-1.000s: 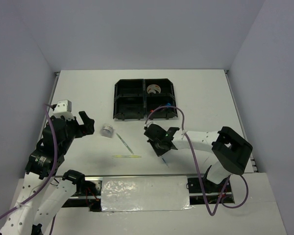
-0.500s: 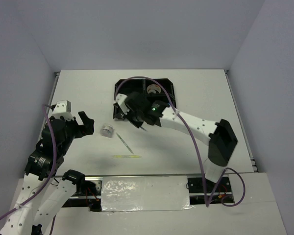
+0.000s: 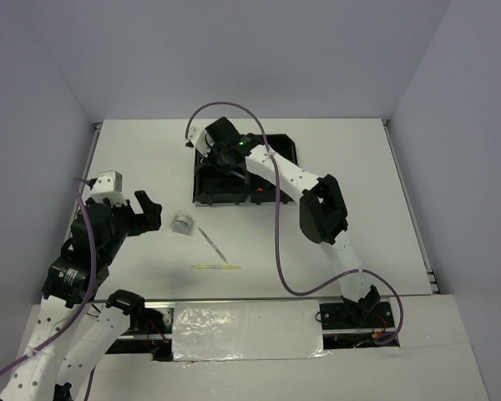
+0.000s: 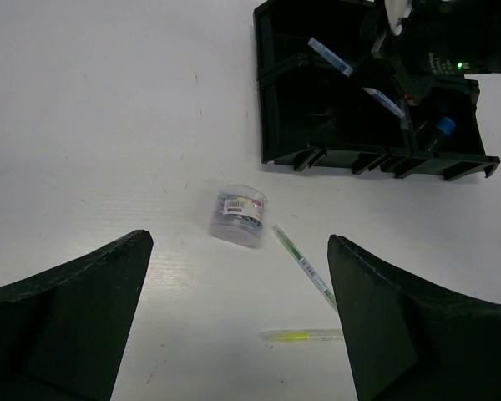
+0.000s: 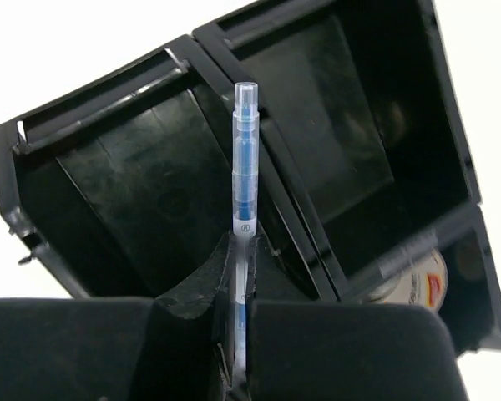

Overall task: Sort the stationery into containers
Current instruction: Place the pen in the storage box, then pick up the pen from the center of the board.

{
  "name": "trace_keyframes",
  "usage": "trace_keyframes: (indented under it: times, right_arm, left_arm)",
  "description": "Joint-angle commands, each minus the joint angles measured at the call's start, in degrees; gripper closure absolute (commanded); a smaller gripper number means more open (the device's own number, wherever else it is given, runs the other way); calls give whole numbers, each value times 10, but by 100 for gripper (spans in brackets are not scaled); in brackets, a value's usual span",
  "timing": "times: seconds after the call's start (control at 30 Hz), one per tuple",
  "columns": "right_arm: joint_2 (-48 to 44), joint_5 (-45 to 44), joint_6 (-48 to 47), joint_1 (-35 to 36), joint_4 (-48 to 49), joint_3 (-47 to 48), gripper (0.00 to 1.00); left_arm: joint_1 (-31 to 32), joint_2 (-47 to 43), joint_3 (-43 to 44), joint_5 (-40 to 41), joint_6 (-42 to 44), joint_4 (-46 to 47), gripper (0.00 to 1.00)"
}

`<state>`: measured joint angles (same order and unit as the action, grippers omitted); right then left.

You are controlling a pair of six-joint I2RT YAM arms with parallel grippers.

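Clear blue-ink pen is clamped in the right gripper and held over the far-left part of the black four-compartment tray. Left gripper is spread wide, nothing grasped. Clear round tub, thin grey pen and yellow-green stick are seen lying on the white table, outside the tray.

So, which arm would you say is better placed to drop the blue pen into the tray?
The right: its fingers hold the pen above the tray; the left fingers are open, far from it.
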<state>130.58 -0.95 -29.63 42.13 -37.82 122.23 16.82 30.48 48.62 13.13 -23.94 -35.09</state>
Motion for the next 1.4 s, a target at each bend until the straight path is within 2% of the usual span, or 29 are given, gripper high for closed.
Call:
trace_keyframes:
  times: [0.0,0.03,0.1,0.13,0.2,0.23,0.27,0.5,0.6,0.63,0.7,0.73,0.87,0.97,1.37]
  right_arm:
    - [16,10,-39,14,-14,42,94]
    - [16,10,-37,13,-13,40,87]
    - [8,12,-31,14,-2,31,80]
    - [-4,16,-27,14,5,15,67]
    - [-18,18,-17,13,20,0,57]
    - [-28,18,-8,14,21,-6,48]
    - [-32,18,-3,14,21,-4,46]
    - [-95,54,62,20,-14,1,42]
    - [-156,73,108,42,-2,-72,42]
    - [-171,68,117,51,5,-131,39]
    - [-197,49,148,78,31,-187,36]
    - [-219,30,179,92,46,-239,36]
    - [-244,-27,304,115,95,-326,39]
    - [-258,-39,351,138,167,-402,39]
    - [-176,-46,384,183,165,-399,40]
  left_arm:
    - [2,-6,0,-13,12,24,1]
    - [2,-7,0,-13,13,25,1]
    - [2,-9,0,-13,13,25,1]
    - [2,-9,1,-13,13,24,1]
    - [2,-10,1,-13,13,24,1]
    - [2,-10,0,-13,13,25,1]
    - [2,-11,1,-13,13,25,1]
    - [2,-11,1,-13,13,24,1]
    - [2,-15,1,-11,12,23,1]
    - [2,-15,1,-10,12,23,1]
    - [2,-17,1,-9,12,23,1]
    - [2,-17,0,-10,12,23,1]
    - [2,-15,2,-6,11,22,1]
    - [2,-17,2,-3,9,20,1]
    - [2,-18,2,1,8,19,1]
